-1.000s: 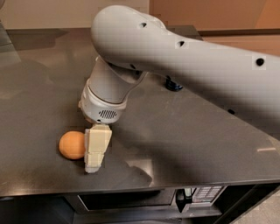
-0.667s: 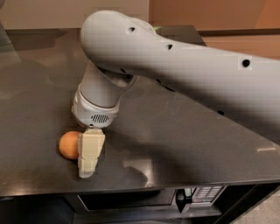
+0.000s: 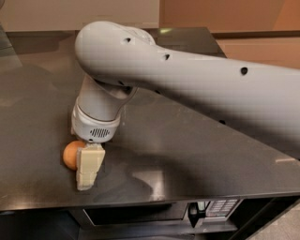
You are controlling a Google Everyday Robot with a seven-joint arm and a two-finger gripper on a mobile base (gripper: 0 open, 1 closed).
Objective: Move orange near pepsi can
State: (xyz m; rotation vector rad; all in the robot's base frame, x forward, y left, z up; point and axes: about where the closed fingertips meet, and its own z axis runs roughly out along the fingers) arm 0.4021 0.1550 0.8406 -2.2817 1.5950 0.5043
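The orange (image 3: 70, 153) lies on the dark counter (image 3: 197, 154) near its front left. My gripper (image 3: 87, 165) hangs down from the big grey arm (image 3: 187, 84) and sits right against the orange's right side, covering part of it, with its tip at the counter surface. The pepsi can is out of view, either behind the arm or outside the frame.
The counter's front edge (image 3: 154, 199) runs just below the gripper. Under it sits an appliance with a small keypad (image 3: 216, 206). The grey arm spans the middle and right of the counter. A pale wall (image 3: 79, 14) stands behind.
The arm has swung left and the gripper has moved left with it, closing up on the orange and now overlapping its right side. The orange has stayed in place.
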